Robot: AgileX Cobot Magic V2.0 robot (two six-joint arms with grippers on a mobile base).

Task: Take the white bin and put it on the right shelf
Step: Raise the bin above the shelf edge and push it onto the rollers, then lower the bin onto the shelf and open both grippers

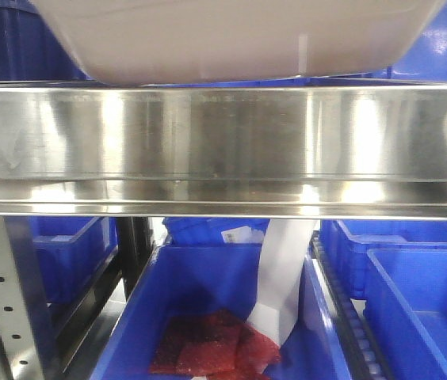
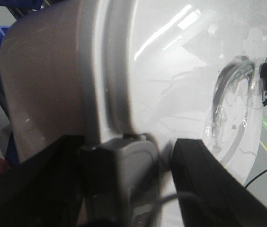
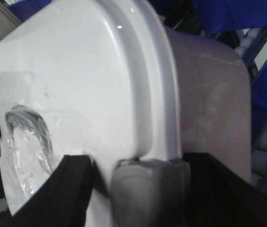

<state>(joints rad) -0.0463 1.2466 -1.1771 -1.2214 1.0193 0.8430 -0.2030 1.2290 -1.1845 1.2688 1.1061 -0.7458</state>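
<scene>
The white bin (image 1: 239, 39) fills the top of the front view, its rounded underside level with the upper edge of the right shelf (image 1: 223, 142). We cannot tell whether it rests there. Only the wrist views show the grasp. The left gripper (image 2: 129, 144) has its two black fingers (image 2: 204, 175) clamped on the bin's rim, astride one grey latch (image 2: 124, 175). The right gripper (image 3: 138, 163) holds the opposite end likewise, its fingers (image 3: 72, 184) flanking a second latch (image 3: 147, 189). Both views show the one glossy lid (image 2: 171, 71) with its recessed handle (image 2: 233, 99). The front view shows below the rail: we count five blue bins (image 1: 208, 293), the central one holding red mesh bags (image 1: 208, 344).
</scene>
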